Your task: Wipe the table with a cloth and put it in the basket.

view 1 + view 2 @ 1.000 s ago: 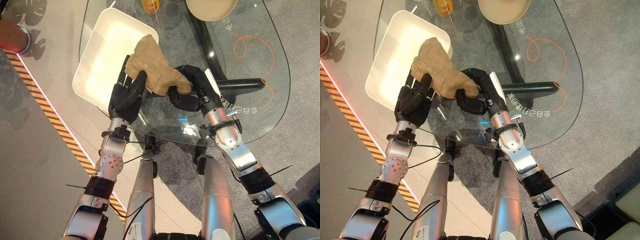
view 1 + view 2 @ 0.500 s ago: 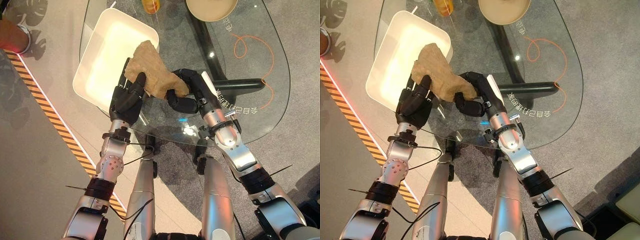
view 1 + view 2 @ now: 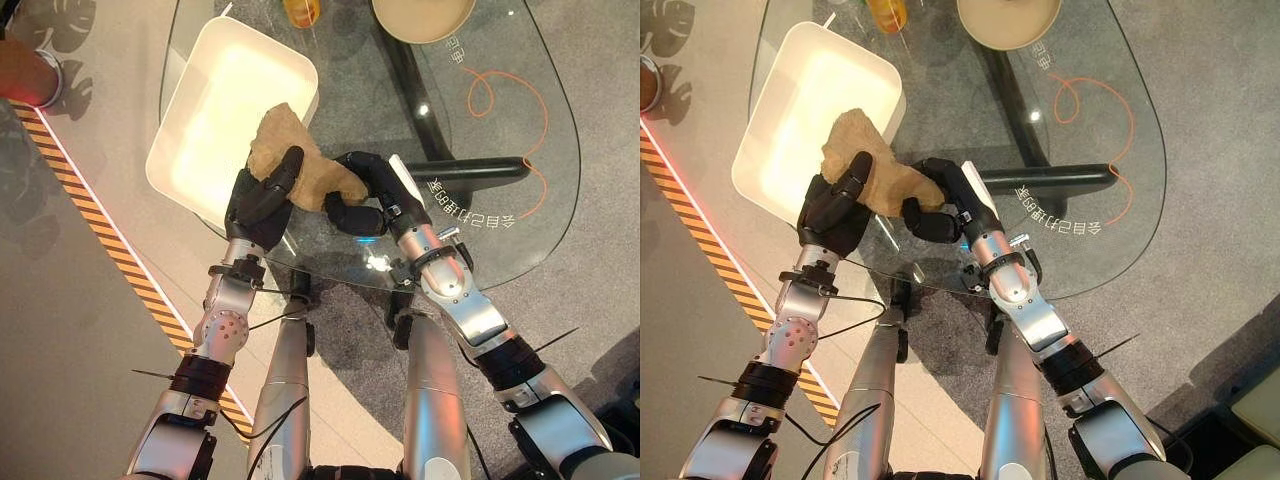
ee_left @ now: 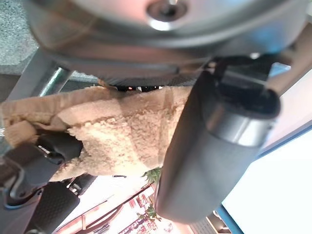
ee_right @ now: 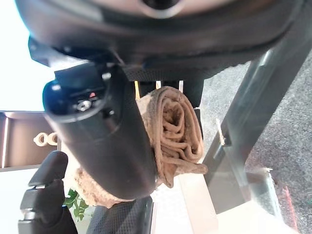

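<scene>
Left eye view: I see both hands gripping the cloth (image 3: 300, 170) above the near left part of the glass table (image 3: 520, 220). My left hand (image 3: 262, 198) grips the cloth's left side, with its thumb lying across the top of the fabric. My right hand (image 3: 362, 196) is curled round the cloth's right end, fingers wrapped under and thumb over it.

The cloth is tan, thick and nubbly like terry towelling. It is bunched into a lumpy, roughly triangular mass, and its far tip overhangs the near right edge of the basket (image 3: 190, 130). In the right wrist view, the clamped end of the cloth (image 5: 173, 134) is rolled into tight folds. In the left wrist view, the pile of the fabric (image 4: 117, 136) shows coarse loops.

The basket is a white rectangular tub resting on the table's left part. Farther off, a tan bowl (image 3: 422, 18) and an orange cup (image 3: 301, 10) stand at the far edge of the table.
</scene>
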